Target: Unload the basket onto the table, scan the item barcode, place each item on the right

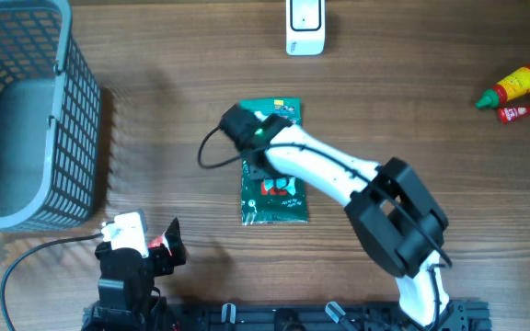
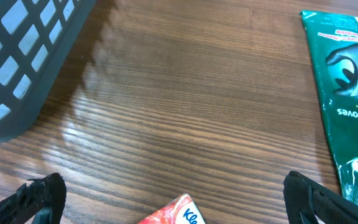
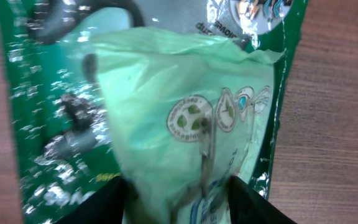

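Green glove packet (image 1: 274,198): flat on the wooden table (image 1: 155,138), centre of the overhead frame, long side running top to bottom. Glossy dark green print, a separate paler green packet on top, toward its upper end. Right edge of the left wrist frame also taken up by one long side.

Right gripper (image 1: 254,131): over the upper end of the packet, arm reaching in from the lower right. In the right wrist frame, dark fingers (image 3: 104,199) at the bottom, one on each side of the pale packet; pinching or merely flanking, cannot tell.

Left gripper (image 2: 173,186): lower left of the overhead frame, spread wide, fingers in the two bottom corners of the left wrist frame. Corner of a red-and-white packet (image 2: 179,211) at bottom centre between them, clear of both.

White device (image 1: 305,26): top centre, well apart from the packet.

Grey mesh basket (image 1: 81,101): upper left.

Ketchup bottle (image 1: 515,85) and red tube (image 1: 527,108): upper right edge, side by side.
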Motion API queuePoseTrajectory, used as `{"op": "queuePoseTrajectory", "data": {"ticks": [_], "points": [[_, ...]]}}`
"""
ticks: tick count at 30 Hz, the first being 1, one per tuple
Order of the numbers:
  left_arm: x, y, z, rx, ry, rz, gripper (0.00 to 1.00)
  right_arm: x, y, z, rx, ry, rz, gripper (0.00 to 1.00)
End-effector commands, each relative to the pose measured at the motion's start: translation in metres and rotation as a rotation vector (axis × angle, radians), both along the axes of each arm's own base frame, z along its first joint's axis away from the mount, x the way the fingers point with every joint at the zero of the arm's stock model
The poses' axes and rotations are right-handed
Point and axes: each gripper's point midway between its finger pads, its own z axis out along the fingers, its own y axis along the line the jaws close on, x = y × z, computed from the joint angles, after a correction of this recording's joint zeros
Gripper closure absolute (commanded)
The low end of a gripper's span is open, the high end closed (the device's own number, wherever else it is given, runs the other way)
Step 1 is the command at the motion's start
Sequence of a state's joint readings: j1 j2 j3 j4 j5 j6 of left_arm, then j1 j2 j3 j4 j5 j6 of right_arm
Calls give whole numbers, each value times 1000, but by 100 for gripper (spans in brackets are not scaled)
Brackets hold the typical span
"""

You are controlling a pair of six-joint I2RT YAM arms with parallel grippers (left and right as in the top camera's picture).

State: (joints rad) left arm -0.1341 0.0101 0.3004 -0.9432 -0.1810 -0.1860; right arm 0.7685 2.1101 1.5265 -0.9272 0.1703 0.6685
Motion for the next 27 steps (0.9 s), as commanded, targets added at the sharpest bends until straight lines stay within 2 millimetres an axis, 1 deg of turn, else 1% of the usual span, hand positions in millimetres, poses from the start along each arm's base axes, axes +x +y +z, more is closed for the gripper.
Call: {"op": "queuePoseTrajectory", "data": {"ticks": [1, 2, 6, 7, 9, 11, 12, 14, 15, 16, 18, 19, 20, 21, 24, 27], "points": [[0, 0, 0, -10, -2, 3, 0, -24, -3, -48, 94, 259, -2, 48], [0, 0, 0, -10, -2, 3, 0, -24, -3, -50, 105, 278, 4, 50], [0, 0, 0, -10, -2, 3, 0, -23, -7, -50, 98, 293, -34, 69], [0, 0, 0, -10, -2, 3, 0, -21, -10, -48, 82, 285, -59, 71], [0, 0, 0, -10, -2, 3, 0, -19, -8, -44, 83, 279, -59, 75], [0, 0, 0, -10, -2, 3, 0, -17, -6, -36, 83, 281, -29, 78], [0, 0, 0, -10, -2, 3, 0, -16, -5, -29, 87, 289, -7, 78], [0, 0, 0, -10, -2, 3, 0, -17, 4, -11, 132, 316, 80, 83], [0, 0, 0, -10, -2, 3, 0, -20, 14, 3, 187, 337, 147, 85], [0, 0, 0, -10, -2, 3, 0, -23, 22, 11, 235, 355, 192, 87], [0, 0, 0, -10, -2, 3, 0, -35, 50, 40, 430, 401, 363, 89], [0, 0, 0, -10, -2, 3, 0, -43, 63, 57, 546, 422, 448, 93], [0, 0, 0, -10, -2, 3, 0, -50, 72, 70, 642, 438, 510, 94], [0, 0, 0, -10, -2, 3, 0, -56, 78, 82, 716, 452, 551, 96], [0, 0, 0, -10, -2, 3, 0, -67, 84, 104, 881, 500, 606, 95], [0, 0, 0, -10, -2, 3, 0, -74, 92, 132, 1091, 505, 691, 95]]}}
